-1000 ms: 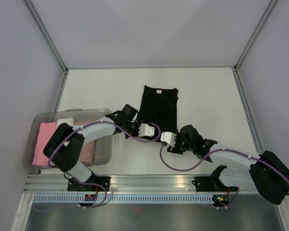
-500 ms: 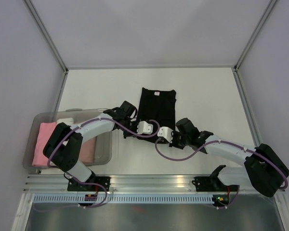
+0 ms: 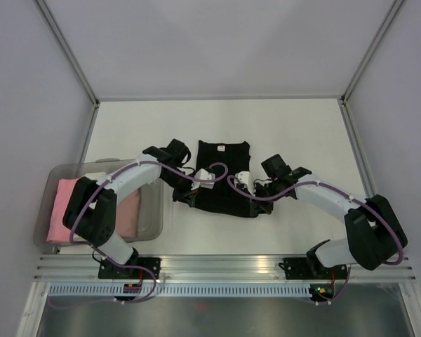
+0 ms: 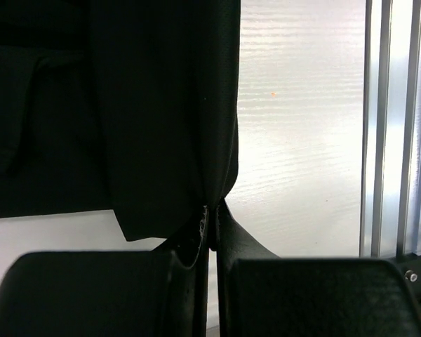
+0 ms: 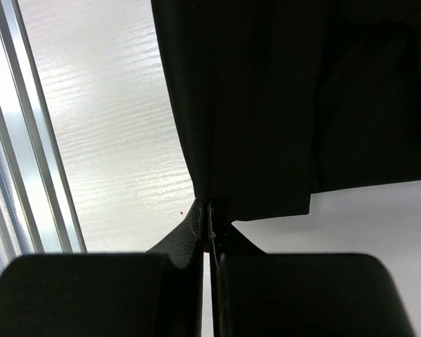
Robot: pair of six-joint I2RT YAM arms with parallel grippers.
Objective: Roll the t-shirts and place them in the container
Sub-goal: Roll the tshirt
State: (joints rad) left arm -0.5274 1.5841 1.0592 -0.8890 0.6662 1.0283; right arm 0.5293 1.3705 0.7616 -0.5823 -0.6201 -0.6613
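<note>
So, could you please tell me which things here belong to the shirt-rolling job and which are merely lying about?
In the job: black cloth t-shirt; left pincer and right pincer, each shut on its edge; pink cloth roll.
Lying about: clear plastic bin holding that roll; white table top.

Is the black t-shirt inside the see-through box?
No, the black t-shirt lies out on the white table, apart from the clear bin.

Your top camera looks down from behind the arms; both wrist cameras sit close against the same black t-shirt (image 3: 228, 160).
</note>
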